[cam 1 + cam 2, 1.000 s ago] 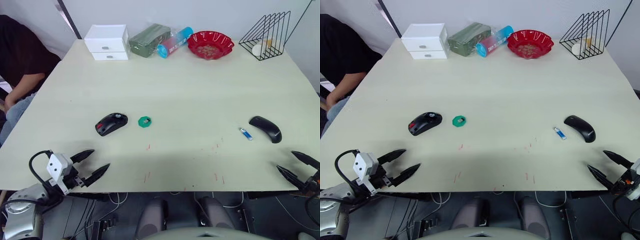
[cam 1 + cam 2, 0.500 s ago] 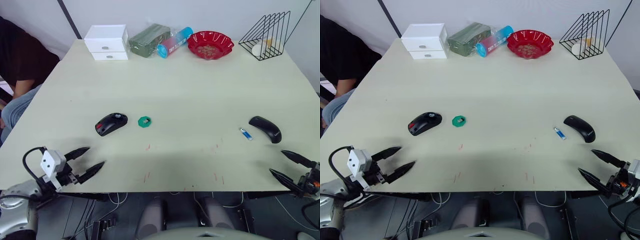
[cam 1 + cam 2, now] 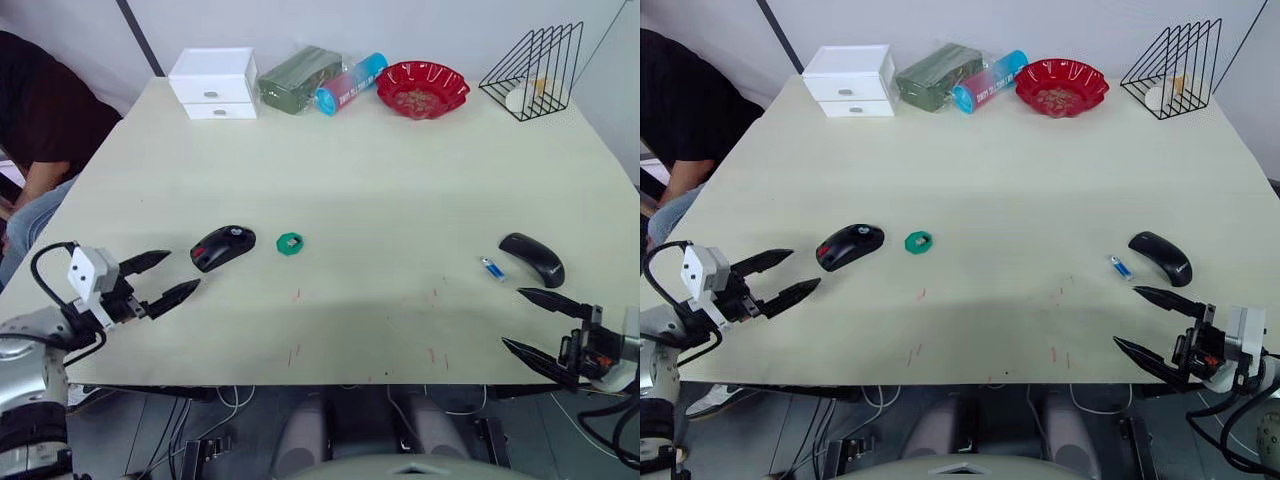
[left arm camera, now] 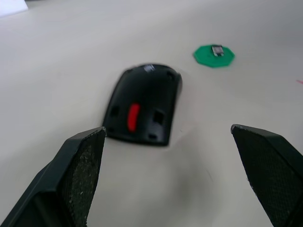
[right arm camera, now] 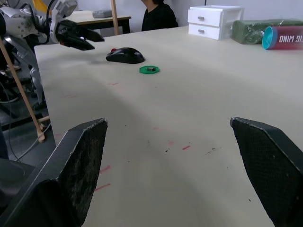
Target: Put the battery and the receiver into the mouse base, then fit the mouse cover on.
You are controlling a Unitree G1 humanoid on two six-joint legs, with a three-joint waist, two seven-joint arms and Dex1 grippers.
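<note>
My left gripper (image 3: 160,278) is spread, just left of the mouse base (image 3: 222,246); my right gripper (image 3: 535,324) is spread too, well right of it; the receiver (image 4: 217,49) sits on a green disc (image 3: 289,243) just right of the base; battery (image 3: 491,267) and mouse cover (image 3: 532,257) lie far right.

Place: a lab or test room (staged rather than lived in).
Worktop (image 3: 400,170): wide, pale, marked with small red ticks.
Walls: plain white.
Cabling: loose cables (image 3: 215,440) beneath the near edge.
Bystander: seated person (image 3: 45,120) at the side.
</note>
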